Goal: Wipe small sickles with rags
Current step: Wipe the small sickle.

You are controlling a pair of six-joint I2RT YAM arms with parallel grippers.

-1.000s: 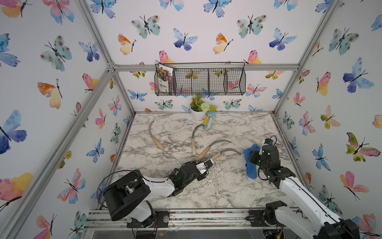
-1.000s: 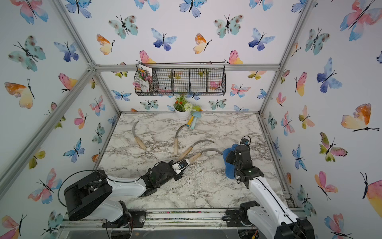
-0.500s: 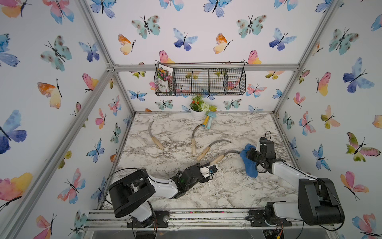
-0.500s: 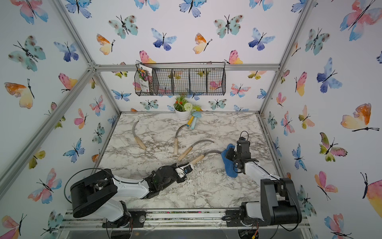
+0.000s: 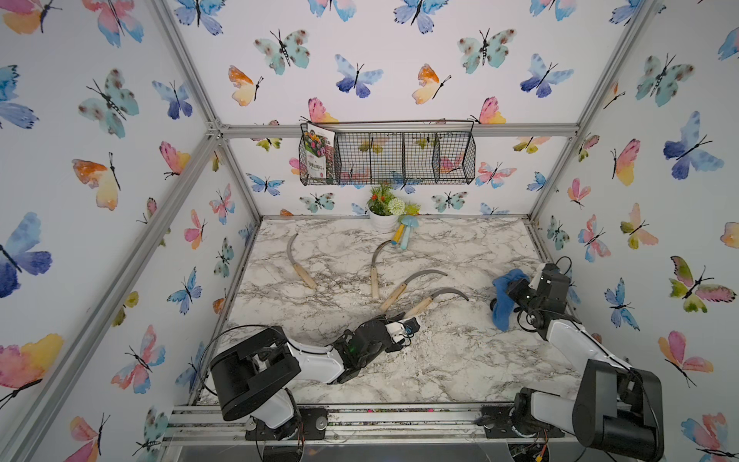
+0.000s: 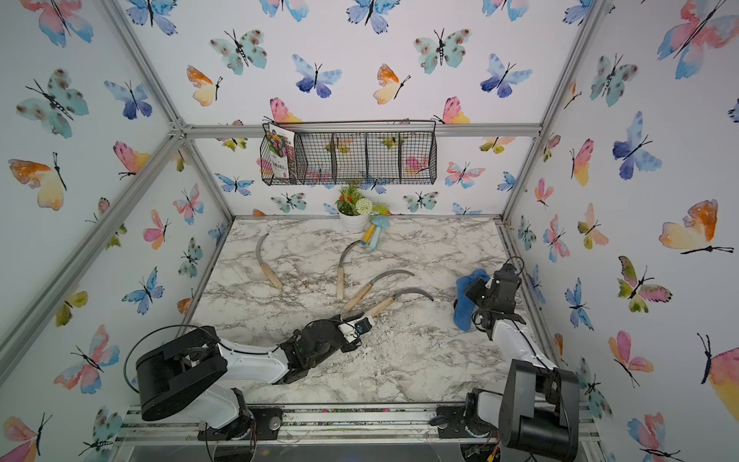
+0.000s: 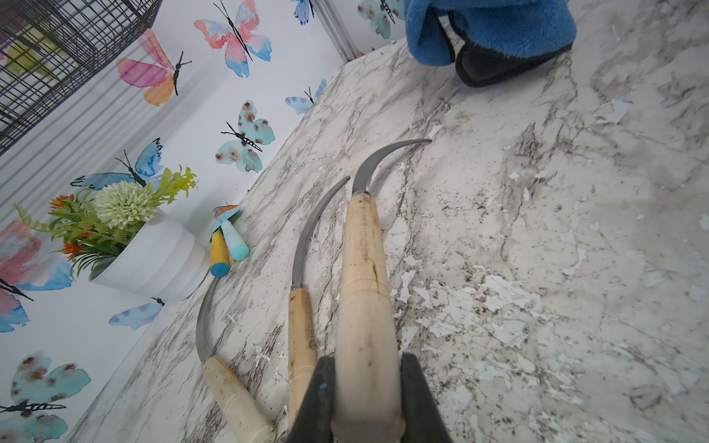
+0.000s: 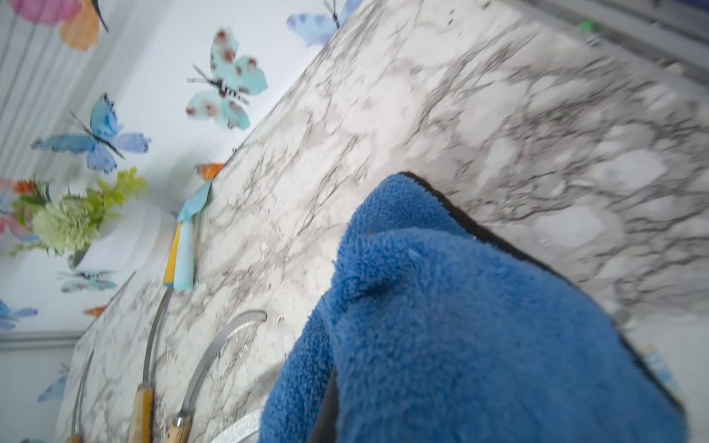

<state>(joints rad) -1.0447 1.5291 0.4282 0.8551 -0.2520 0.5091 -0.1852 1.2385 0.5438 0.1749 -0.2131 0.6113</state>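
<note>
Several small sickles lie on the marble table [image 5: 460, 248]. My left gripper [image 5: 408, 319] [image 7: 366, 368] is shut on the pale wooden handle of the nearest sickle [image 5: 434, 301] [image 6: 394, 301] [image 7: 362, 268], whose blade is held above the table and points right. Two more sickles [image 5: 406, 286] [image 5: 374, 276] lie just behind it, and another sickle [image 5: 298, 262] lies far left. The blue rag [image 5: 504, 304] [image 6: 466, 300] [image 8: 479, 326] hangs at the right side, with my right gripper [image 5: 520, 290] shut on it. The rag hides that gripper's fingertips. It hangs apart from the held sickle's blade tip.
A white flower pot [image 5: 383, 222] stands at the back centre, with yellow and light-blue garden tools [image 5: 404, 236] beside it. A black wire basket [image 5: 388, 158] hangs on the back wall. Worn white patches [image 5: 432, 348] mark the tabletop near the left gripper.
My right gripper has carried the rag a little to the right, away from the sickle's blade tip, and the right arm has refolded. The left gripper has shifted slightly right, still holding the handle.
</note>
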